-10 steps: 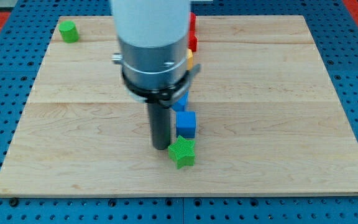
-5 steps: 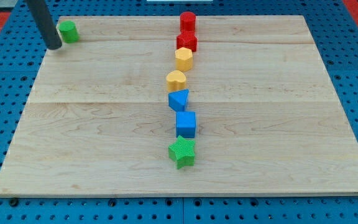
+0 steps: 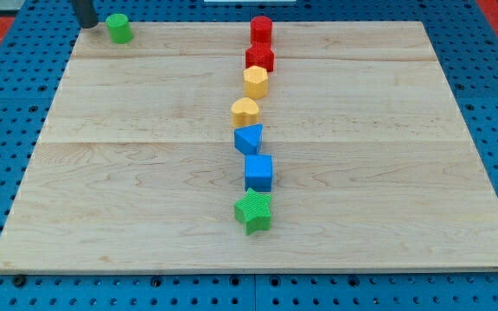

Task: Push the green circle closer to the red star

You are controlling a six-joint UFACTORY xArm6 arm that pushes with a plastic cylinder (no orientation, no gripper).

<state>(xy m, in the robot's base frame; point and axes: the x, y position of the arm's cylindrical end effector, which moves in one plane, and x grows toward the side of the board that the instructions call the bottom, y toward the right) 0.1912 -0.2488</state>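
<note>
across the wooden board (image 3: 387, 130), a column of blocks runs down the middle. red star (image 3: 259, 58) sits second from the view's top, under a red cylinder (image 3: 260, 28). green circle (image 3: 118, 28) near top-left corner, well apart. my tip (image 3: 86, 22) just left of it; contact unclear. no fingers here.

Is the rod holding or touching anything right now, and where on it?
Nothing is held. My tip sits at the view's top left, just left of the green circle; whether it touches the block's left side cannot be told.
</note>
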